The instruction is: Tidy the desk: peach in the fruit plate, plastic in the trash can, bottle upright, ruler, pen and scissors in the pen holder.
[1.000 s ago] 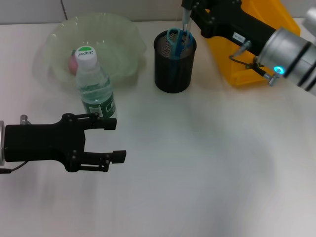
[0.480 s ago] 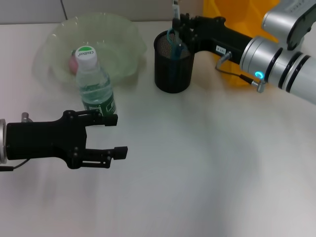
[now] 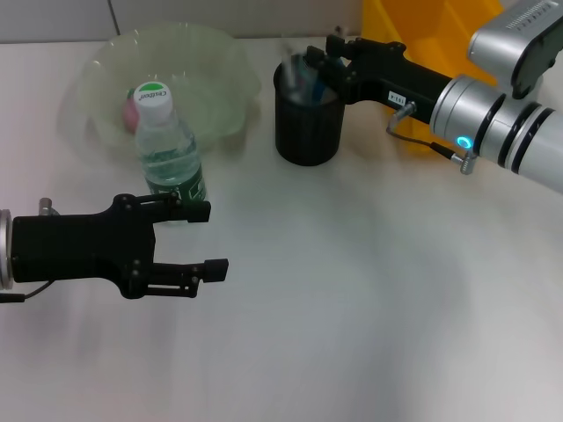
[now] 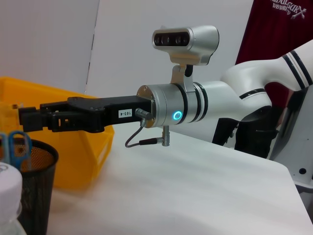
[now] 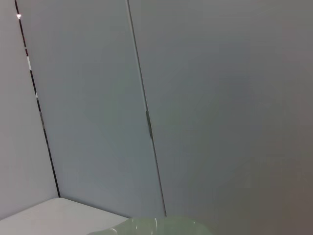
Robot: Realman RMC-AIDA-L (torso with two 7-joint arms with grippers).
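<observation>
The black mesh pen holder (image 3: 308, 110) stands at the back with blue scissors (image 3: 314, 75) in it and a blurred thin item (image 3: 290, 63) dropping in. My right gripper (image 3: 328, 60) is open, level over the holder's rim; it also shows in the left wrist view (image 4: 24, 117) above the holder (image 4: 34, 181). The bottle (image 3: 167, 149) stands upright in front of the green fruit plate (image 3: 211, 61), where the pink peach (image 3: 131, 110) lies. My left gripper (image 3: 215, 237) is open and empty, just in front of the bottle.
The yellow trash can (image 3: 440, 35) stands behind my right arm, at the back right. The white table (image 3: 352, 308) stretches to the front and right. The plate's rim (image 5: 156, 226) shows in the right wrist view under a grey wall.
My right gripper swung down and left to the holder's rim and let go of the thin item it held upright; that item now blurs inside the holder. The left arm barely moved.
</observation>
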